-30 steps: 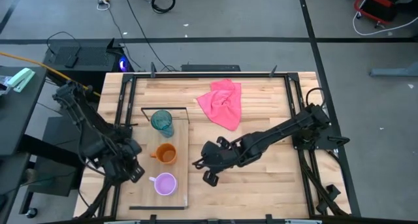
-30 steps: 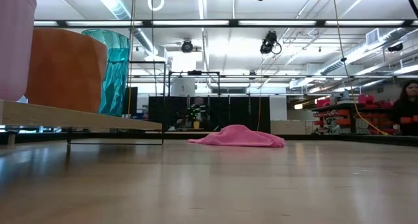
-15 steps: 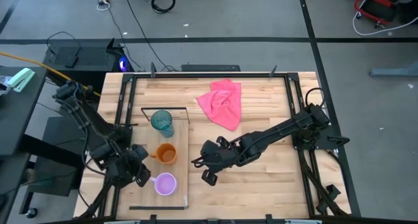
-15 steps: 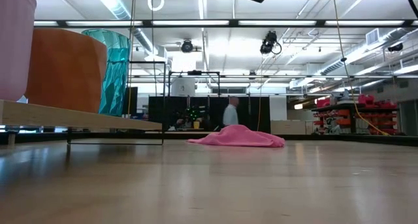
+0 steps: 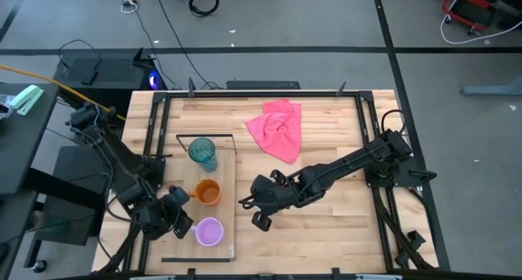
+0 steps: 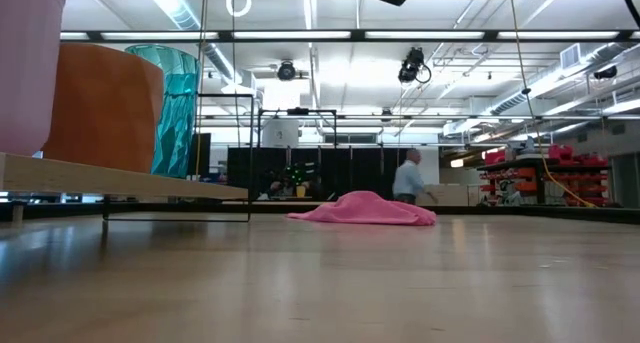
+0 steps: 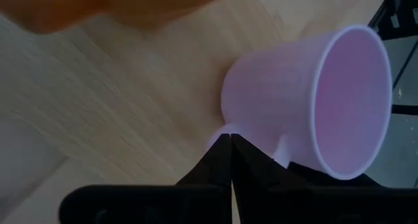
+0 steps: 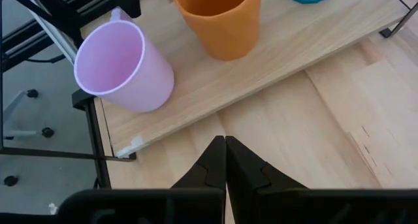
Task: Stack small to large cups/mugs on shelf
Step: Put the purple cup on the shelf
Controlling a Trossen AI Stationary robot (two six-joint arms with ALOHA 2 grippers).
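Three cups stand in a row on the light-wood shelf. The teal tumbler is at the far end by the black wire frame. The orange mug is in the middle and the lilac mug is nearest. My left gripper is shut, tipped downward at the lilac mug's left side, with its tips at the handle. My right gripper is shut and hangs above the tabletop to the right of the shelf, touching nothing. From there it looks at the lilac mug and the orange mug. My left gripper meets the lilac mug's handle with its shut fingertips, slanting down from the table's left. The handle shows on both sides of the tips. The fingers hide whether they reach into its loop. The mug rests on the shelf.
A crumpled pink cloth lies on the tabletop at the far middle. Black frame rails run along the table's left and right edges. Bare wood lies between the shelf and my right arm. A person walks in the room far behind the table.
My left gripper has come down and toward the table's right, tipping further downward, until its shut tips reached the lilac mug's handle. The mug has shifted slightly toward the right on the shelf.
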